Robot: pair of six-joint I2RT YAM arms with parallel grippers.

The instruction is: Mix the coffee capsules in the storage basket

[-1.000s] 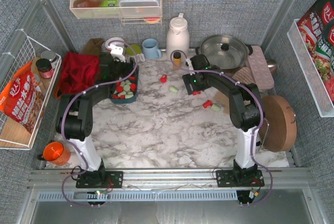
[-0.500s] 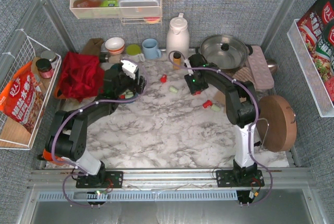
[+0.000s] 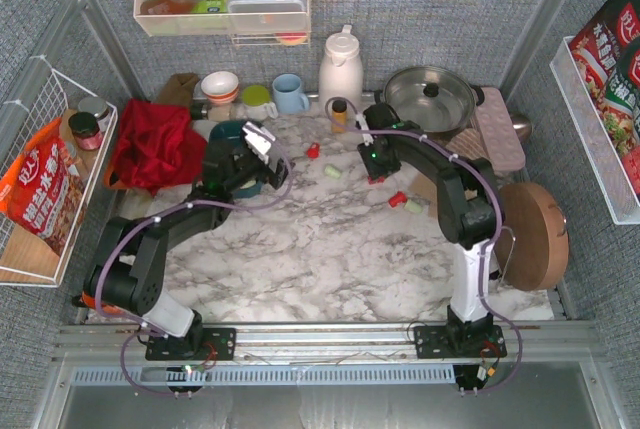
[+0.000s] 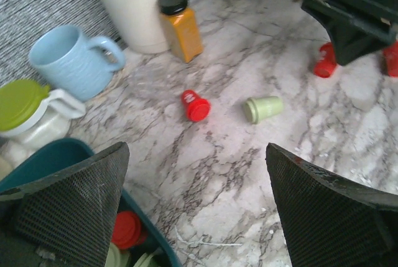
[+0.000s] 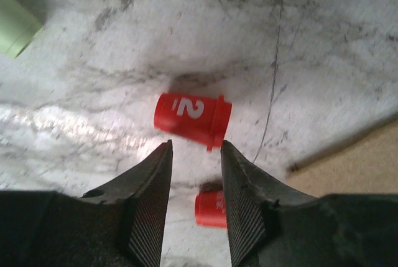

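Note:
The dark teal storage basket (image 4: 37, 161) lies mostly under my left arm; a far corner (image 3: 229, 131) shows in the top view. A red capsule (image 4: 127, 229) and pale green ones sit inside it. My left gripper (image 4: 196, 152) hangs wide open over the basket's right edge, holding nothing. Loose on the marble lie a red capsule (image 4: 196, 105) and a green capsule (image 4: 263, 109). My right gripper (image 5: 196, 145) hovers low with narrowed jaws. A red capsule marked 2 (image 5: 193, 116) lies just past its tips, and another red capsule (image 5: 211, 209) lies in the gap, apart from the left finger.
An amber bottle (image 4: 180, 24), a white thermos (image 3: 340, 69), a blue mug (image 4: 71, 61) and a green-lidded white jug (image 4: 25, 105) stand behind the capsules. A steel pot (image 3: 432, 97) is at the back right, a red cloth (image 3: 150, 144) at the left. Two more capsules (image 3: 405, 202) lie right of centre.
My left arm has swung right and back over the basket, hiding most of it, jaws still wide. My right gripper's jaws have narrowed over the red capsules.

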